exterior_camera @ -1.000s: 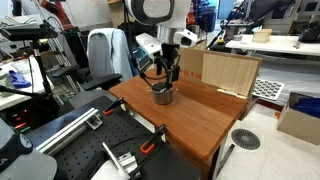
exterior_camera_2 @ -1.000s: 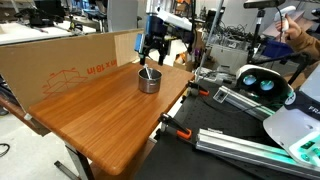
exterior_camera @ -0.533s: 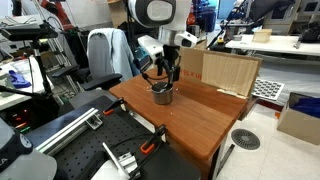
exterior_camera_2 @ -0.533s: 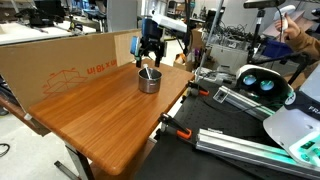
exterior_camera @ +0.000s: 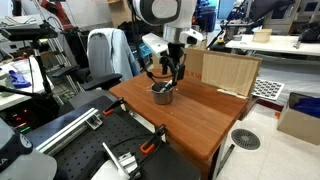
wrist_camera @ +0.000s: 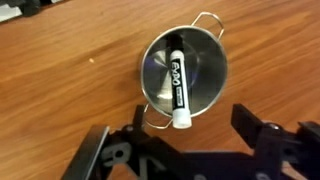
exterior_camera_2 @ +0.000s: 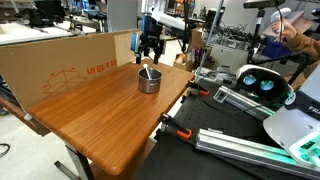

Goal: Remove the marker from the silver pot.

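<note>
The silver pot (wrist_camera: 205, 65) stands on the wooden table (wrist_camera: 60, 70). The marker (wrist_camera: 176, 85) leans inside it, black-labelled with a pale end resting on the rim nearest my fingers. My gripper (wrist_camera: 175, 145) is open and empty, hovering just above the pot, with its fingers either side of that rim. In both exterior views the gripper (exterior_camera: 168, 72) (exterior_camera_2: 150, 55) hangs over the pot (exterior_camera: 162, 96) (exterior_camera_2: 149, 82). The marker (exterior_camera_2: 147, 72) pokes up from it.
A long cardboard sheet (exterior_camera_2: 60, 60) lines the table's far side. Clamps and metal rails (exterior_camera: 110, 150) lie past the near table edge.
The gripper has shifted slightly sideways above the pot. The pot and marker have not moved.
</note>
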